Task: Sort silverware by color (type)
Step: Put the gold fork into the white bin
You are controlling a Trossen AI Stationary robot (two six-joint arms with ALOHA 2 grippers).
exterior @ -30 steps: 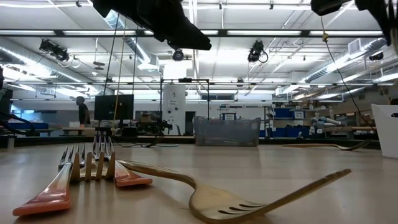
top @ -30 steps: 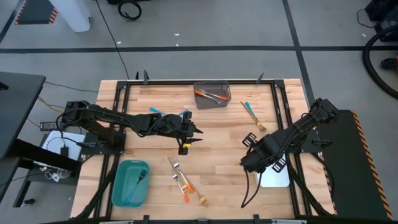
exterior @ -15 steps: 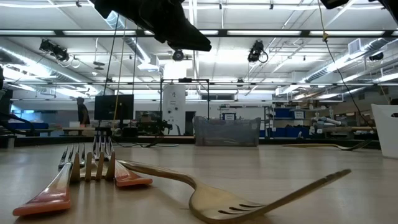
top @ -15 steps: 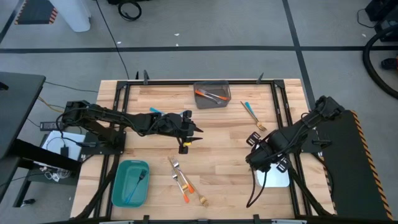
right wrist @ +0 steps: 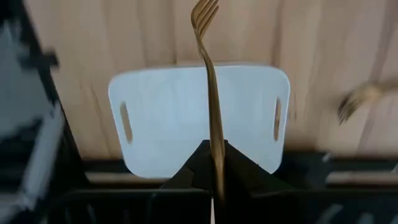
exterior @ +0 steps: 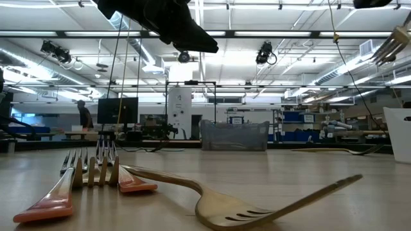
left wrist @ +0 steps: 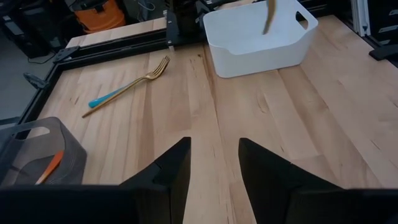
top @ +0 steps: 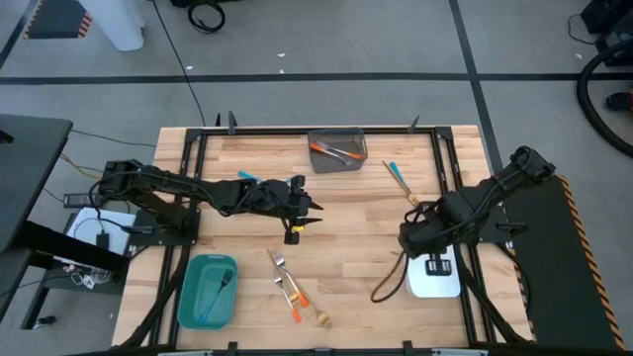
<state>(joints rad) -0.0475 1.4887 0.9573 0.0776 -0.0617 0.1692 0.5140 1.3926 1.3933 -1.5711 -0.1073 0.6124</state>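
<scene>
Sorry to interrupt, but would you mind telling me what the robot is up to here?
It is sorting silverware by colour. The right gripper is shut on a gold fork, holding it over the white bin at the table's right edge. The left gripper hovers open mid-table. More forks lie near the teal bin.

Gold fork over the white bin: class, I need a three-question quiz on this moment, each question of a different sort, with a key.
1. True or false: the right gripper holds a gold fork above the white bin.
2. Which bin holds orange-handled pieces?
A. the teal bin
B. the grey bin
C. the white bin
3. Fill in: the left gripper, over the middle of the table, is ____ and holds nothing.

Key: 1 true; 2 B; 3 open.
</scene>
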